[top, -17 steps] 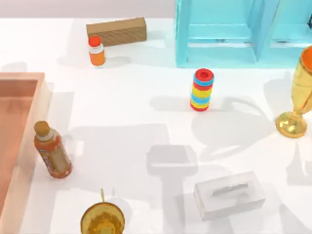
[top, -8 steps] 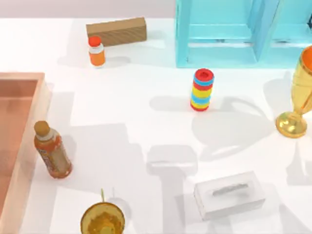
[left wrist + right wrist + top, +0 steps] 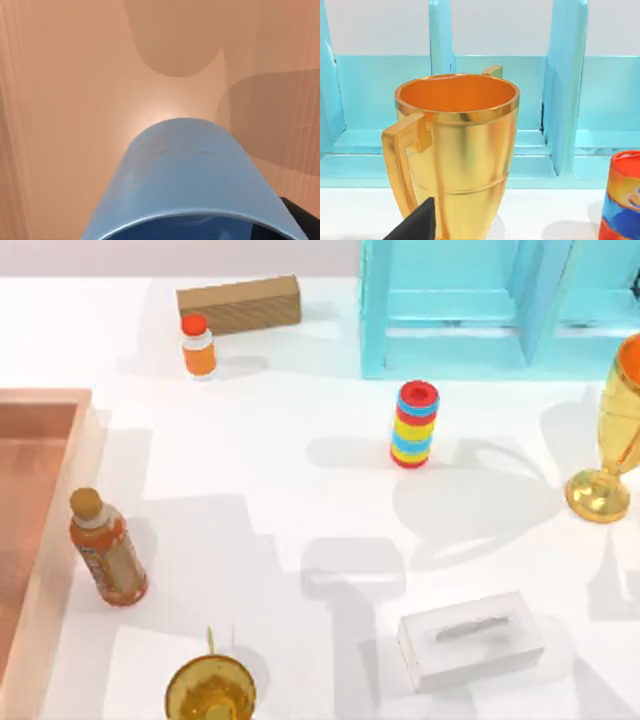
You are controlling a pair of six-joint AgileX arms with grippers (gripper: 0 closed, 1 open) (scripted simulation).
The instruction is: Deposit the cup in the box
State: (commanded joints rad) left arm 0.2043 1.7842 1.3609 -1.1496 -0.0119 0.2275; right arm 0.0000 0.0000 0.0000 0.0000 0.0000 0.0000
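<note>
Cup (image 3: 190,175) is hanging above the box's (image 3: 75,100) salmon floor; whether the left claw is gripping it, I cannot tell.

Our top view looks down at a slant on the table (image 3: 300,440); left wrist close over the box (image 3: 60,100) floor, at its 9 o'clock; right wrist close, level, facing the goblet (image 3: 457,160) at 3 o'clock.

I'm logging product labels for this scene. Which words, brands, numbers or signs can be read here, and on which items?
No text can be read.
Large orange bottle: patterned label, too blurred to read.
Small orange bottle: no legible print.
Striped can: colour bands only; the right wrist view shows a blurred shape, unreadable.
Brown block, white slotted box, golden goblets, cup, box: no markings.
</note>
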